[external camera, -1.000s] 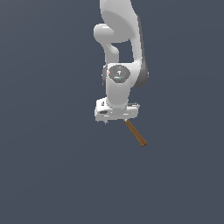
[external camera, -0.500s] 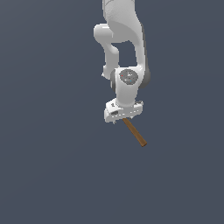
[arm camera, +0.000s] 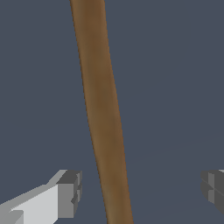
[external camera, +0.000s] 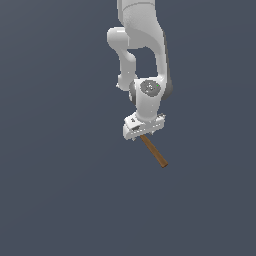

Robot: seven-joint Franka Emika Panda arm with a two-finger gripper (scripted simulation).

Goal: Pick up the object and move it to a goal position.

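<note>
Looking at the exterior view first, the white Panda arm (external camera: 142, 45) comes down from the top of the frame over a plain dark grey floor (external camera: 55, 190), and the gripper (external camera: 142, 134) sits right above the hammer (external camera: 154, 151). Only the brown wooden handle (external camera: 156, 154) shows here, slanting down toward the exterior view's right from under the hand. The head is hidden behind the gripper body, so no clue how it's oriented. From this angle I can't tell whether the fingers touch the handle.

Wrist view is clearer. The handle (arm camera: 101, 113) runs lengthwise through the gap, a bit closer to one finger (arm camera: 68, 194) than the other (arm camera: 213, 189). The jaws are spread wide with bare floor visible on both sides of the wood, so nothing is gripped. How high the pads are above the floor, hard to say.
</note>
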